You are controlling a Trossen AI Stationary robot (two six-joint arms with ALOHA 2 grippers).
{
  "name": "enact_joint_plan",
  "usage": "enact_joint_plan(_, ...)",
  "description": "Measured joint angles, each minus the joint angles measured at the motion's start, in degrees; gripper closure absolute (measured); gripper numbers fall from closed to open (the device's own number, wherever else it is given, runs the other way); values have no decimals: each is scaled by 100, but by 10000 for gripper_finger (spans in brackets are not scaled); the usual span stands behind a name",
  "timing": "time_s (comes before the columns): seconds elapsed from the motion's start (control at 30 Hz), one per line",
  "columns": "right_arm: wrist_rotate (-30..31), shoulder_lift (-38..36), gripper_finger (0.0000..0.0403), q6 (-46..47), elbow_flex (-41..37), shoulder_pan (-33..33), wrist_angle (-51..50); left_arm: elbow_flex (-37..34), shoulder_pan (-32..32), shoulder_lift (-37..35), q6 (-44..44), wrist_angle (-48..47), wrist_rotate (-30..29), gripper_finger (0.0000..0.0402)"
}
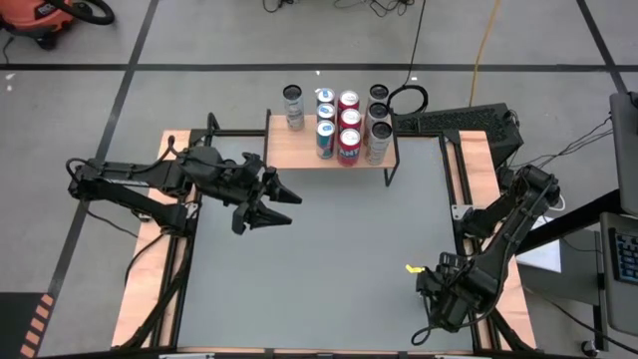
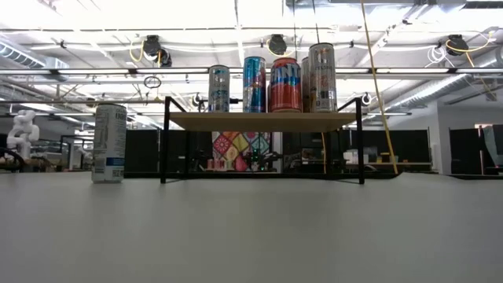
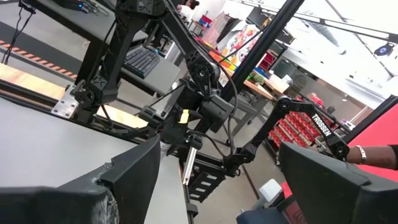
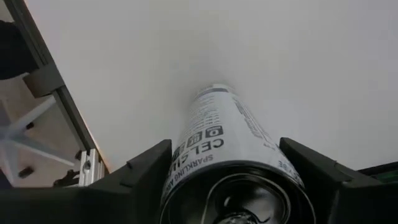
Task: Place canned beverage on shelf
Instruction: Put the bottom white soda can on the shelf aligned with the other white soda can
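Note:
A white canned beverage point(image 4: 217, 124) with black lettering stands upright on the grey table near its right edge, seen from above in the right wrist view. My right gripper point(image 4: 225, 146) points straight down over it, one finger on each side of its upper part; in the high view my right gripper point(image 1: 437, 291) hides the can. The shelf point(image 1: 289, 150), a small wooden top on black legs, stands at the table's far edge and carries several upright cans point(image 1: 339, 125). My left gripper point(image 1: 267, 206) hangs open and level above the table's left half, holding nothing. My right gripper comes at the can from above, its fingers point(image 4: 149, 171) pointing down along the can's upper sides point(image 4: 186, 146), just below the rim. Whether they touch the can I cannot tell. The can stands upright on the table.
In the low view a silver can point(image 2: 108, 143) stands on the table left of the shelf point(image 2: 259, 120). Pale wooden side boards point(image 1: 150, 259) with black rails edge the table left and right. A small yellow scrap point(image 1: 412, 267) is attached to my right gripper. The table's middle is bare grey.

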Motion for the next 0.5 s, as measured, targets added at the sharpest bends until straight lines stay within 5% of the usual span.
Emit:
enact_joint_plan(0.3, -4, -231, 78, 194, 4, 0, -214, 0, -62, 0, -1, 0, 1, 72)
enact_joint_plan(0.5, -12, -365, 73, 107, 7, 11, -496, 0, -118, 0, 14, -2, 0, 72)
